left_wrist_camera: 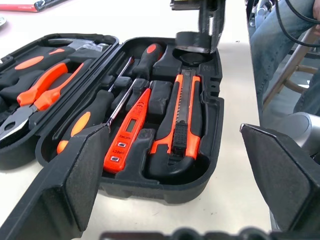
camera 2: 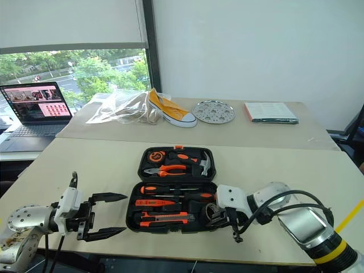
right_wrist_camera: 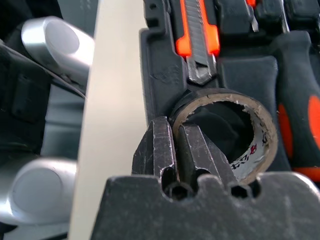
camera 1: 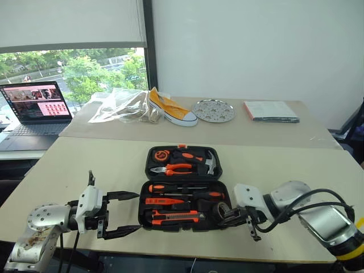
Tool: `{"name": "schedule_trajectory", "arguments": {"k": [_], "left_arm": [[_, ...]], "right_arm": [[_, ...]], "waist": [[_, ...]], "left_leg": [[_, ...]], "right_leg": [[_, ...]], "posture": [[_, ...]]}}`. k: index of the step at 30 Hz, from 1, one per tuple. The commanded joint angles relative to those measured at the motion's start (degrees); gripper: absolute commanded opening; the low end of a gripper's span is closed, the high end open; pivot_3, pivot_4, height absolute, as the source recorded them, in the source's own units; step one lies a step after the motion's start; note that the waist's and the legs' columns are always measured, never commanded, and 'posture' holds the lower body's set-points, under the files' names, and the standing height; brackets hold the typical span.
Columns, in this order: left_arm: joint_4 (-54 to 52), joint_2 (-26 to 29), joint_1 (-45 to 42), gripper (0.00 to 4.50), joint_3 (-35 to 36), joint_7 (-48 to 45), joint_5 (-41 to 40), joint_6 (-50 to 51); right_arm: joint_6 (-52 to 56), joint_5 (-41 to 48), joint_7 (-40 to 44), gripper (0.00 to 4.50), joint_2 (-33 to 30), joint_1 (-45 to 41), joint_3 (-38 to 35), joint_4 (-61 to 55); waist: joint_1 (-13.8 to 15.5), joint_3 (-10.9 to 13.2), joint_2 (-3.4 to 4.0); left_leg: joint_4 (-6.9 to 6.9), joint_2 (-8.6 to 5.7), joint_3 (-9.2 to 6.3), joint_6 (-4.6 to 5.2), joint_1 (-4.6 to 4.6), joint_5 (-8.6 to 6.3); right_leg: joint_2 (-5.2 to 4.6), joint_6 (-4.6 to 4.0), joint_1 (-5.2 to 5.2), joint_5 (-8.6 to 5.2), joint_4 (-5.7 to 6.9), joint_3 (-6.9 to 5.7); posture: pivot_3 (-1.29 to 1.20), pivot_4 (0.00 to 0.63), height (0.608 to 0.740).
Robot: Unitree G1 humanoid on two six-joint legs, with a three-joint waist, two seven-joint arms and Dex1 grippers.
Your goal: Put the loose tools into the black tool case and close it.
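The black tool case [camera 1: 143,196] lies open on the near table. Its near half holds two black-and-orange screwdrivers [camera 1: 170,187], a slim orange screwdriver [camera 1: 165,201] and the utility knife [camera 1: 176,216]. My right gripper [right_wrist_camera: 175,145] is shut on the wall of the small black tape roll [right_wrist_camera: 225,95], one finger inside the ring and one outside. It holds the roll [camera 1: 222,210] at the case's near right corner, just over a round recess [left_wrist_camera: 192,59] past the knife's tip. My left gripper [camera 1: 139,211] stands open beside the case's left edge, pointing at it, with nothing between its fingers.
The lid half holds orange pliers [camera 1: 176,168], a hammer [camera 1: 209,162] and a round tape measure [camera 1: 162,154]. A laptop stands to the left of the far table, which carries a plastic bag [camera 1: 122,105], a yellow shoe [camera 1: 170,109], a metal plate [camera 1: 213,110] and a book [camera 1: 271,111].
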Motion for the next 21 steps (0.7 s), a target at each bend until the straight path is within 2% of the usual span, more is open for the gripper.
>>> {"name": "schedule_trajectory", "arguments": {"k": [1, 5, 6, 7, 12, 15, 17, 21], "left_arm": [[-1.50, 0.68, 0.22, 4.50, 0.71, 0.82, -0.05, 0.31], [-1.21, 0.91, 0.04, 4.50, 0.97, 1.36, 0.04, 0.34], [-1.16, 0.96, -0.01, 4.50, 0.99, 1.47, 0.05, 0.35], [-0.94, 1.11, -0.11, 4.50, 1.25, 1.83, 0.06, 0.58], [-0.20, 1.56, -0.66, 4.50, 1.93, 2.91, -0.15, 1.60], [0.45, 1.49, -1.15, 4.50, 2.39, 3.91, -0.28, 2.05], [0.85, 1.44, -1.33, 4.50, 2.71, 4.66, -0.17, 2.07], [3.52, 0.56, -2.99, 4.50, 4.74, 10.64, -0.15, 4.79]], "right_arm": [[1.58, -2.87, -0.47, 0.01, 0.95, -2.42, 1.88, 1.58], [6.65, -2.80, 1.48, 0.01, 0.32, -4.79, 3.97, 1.23], [7.44, -2.73, 1.69, 0.77, 0.14, -5.08, 4.13, 1.06], [7.16, -1.47, 2.92, 0.91, 0.36, -5.87, 3.67, 0.93], [6.83, 1.55, 8.32, 2.59, -0.89, -9.22, 2.03, 1.08], [8.61, 7.41, 11.14, 3.64, -0.39, -10.22, -1.63, 1.16], [8.36, 9.95, 13.19, 3.64, -1.07, -9.94, -3.32, 0.90], [5.03, 16.22, 13.49, 3.64, 0.92, -6.99, -11.86, 5.66]], "waist": [[-0.06, 0.00, -0.01], [-0.46, -0.02, -0.03], [-0.46, -0.02, -0.03], [-0.46, -0.02, -0.03], [0.02, -0.01, -0.01], [-0.03, -0.01, -0.01], [-0.04, -0.01, -0.01], [-0.02, 0.00, -0.02]], "left_leg": [[0.04, 0.00, 0.00, 0.00, 0.01, 0.00], [0.20, 0.05, 0.02, -0.02, 0.02, 0.01], [0.21, 0.05, 0.02, -0.03, 0.03, 0.02], [0.22, 0.05, 0.01, -0.03, 0.04, 0.02], [0.20, 0.05, -0.05, -0.02, -0.04, 0.01], [0.18, 0.05, -0.06, 0.01, -0.05, -0.04], [0.17, 0.05, -0.05, 0.01, -0.09, -0.07], [0.17, 0.05, -0.05, 0.00, -0.07, -0.08]], "right_leg": [[0.01, 0.00, 0.02, 0.00, 0.01, 0.00], [0.03, -0.01, 0.05, 0.01, 0.05, 0.05], [0.02, -0.02, 0.06, 0.02, 0.08, 0.05], [0.02, -0.02, 0.06, 0.02, 0.10, 0.05], [0.02, -0.03, -0.02, 0.02, 0.09, -0.03], [0.02, -0.03, -0.03, 0.02, 0.05, -0.10], [0.03, -0.03, -0.06, 0.02, 0.03, -0.09], [0.03, -0.03, -0.04, 0.02, 0.03, -0.10]], "posture": [[0.00, 0.150, 0.740], [0.00, 0.150, 0.740], [0.00, 0.150, 0.740], [0.00, 0.150, 0.740], [0.00, 0.150, 0.740], [0.00, 0.150, 0.740], [0.00, 0.150, 0.740], [0.00, 0.150, 0.740]]}}
